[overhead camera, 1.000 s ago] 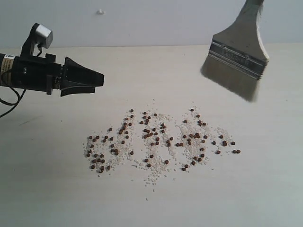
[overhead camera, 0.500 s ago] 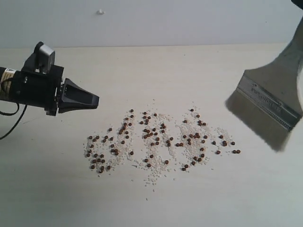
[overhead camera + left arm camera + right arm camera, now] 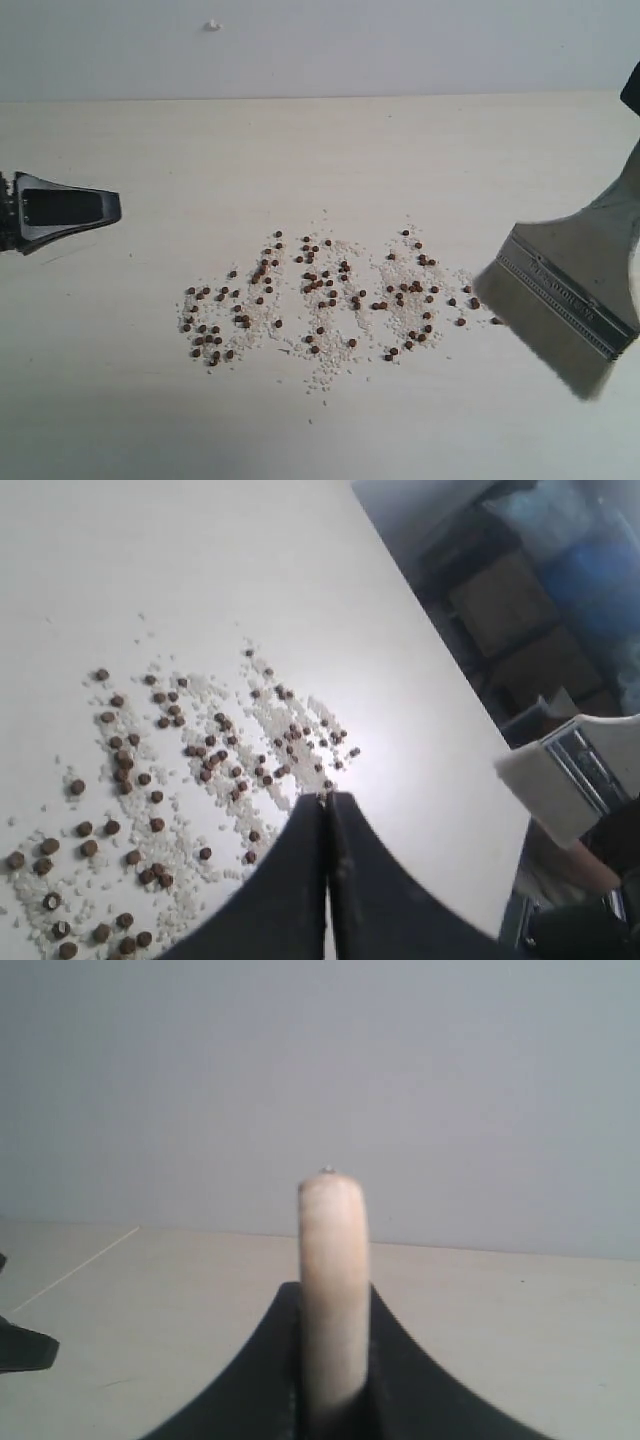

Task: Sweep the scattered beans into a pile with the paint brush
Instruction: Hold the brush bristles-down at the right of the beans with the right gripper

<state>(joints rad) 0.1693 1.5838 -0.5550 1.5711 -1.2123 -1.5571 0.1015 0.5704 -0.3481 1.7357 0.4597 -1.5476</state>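
Note:
The beans (image 3: 340, 300) lie scattered mid-table in three loose patches mixed with whitish crumbs; no dense pile is in view. The paint brush (image 3: 565, 300) hangs tilted at the right end of the spread, its off-white bristles (image 3: 535, 335) low by the rightmost beans. In the right wrist view my right gripper (image 3: 333, 1295) is shut on the brush's pale wooden handle (image 3: 333, 1250). My left gripper (image 3: 112, 208) is shut and empty at the far left, well away from the beans. In the left wrist view its tips (image 3: 327, 798) are pressed together over the beans (image 3: 200, 750), with the brush (image 3: 550, 780) beyond.
The pale table (image 3: 320, 150) runs back to a grey wall carrying a small white speck (image 3: 212, 24). In the left wrist view the table's edge (image 3: 440, 670) drops off to dark clutter beyond. Whitish crumbs (image 3: 330, 370) trail toward the front.
My left gripper has shut and drawn back to the left edge of the exterior view. The brush has come down and to the right, to the right end of the beans.

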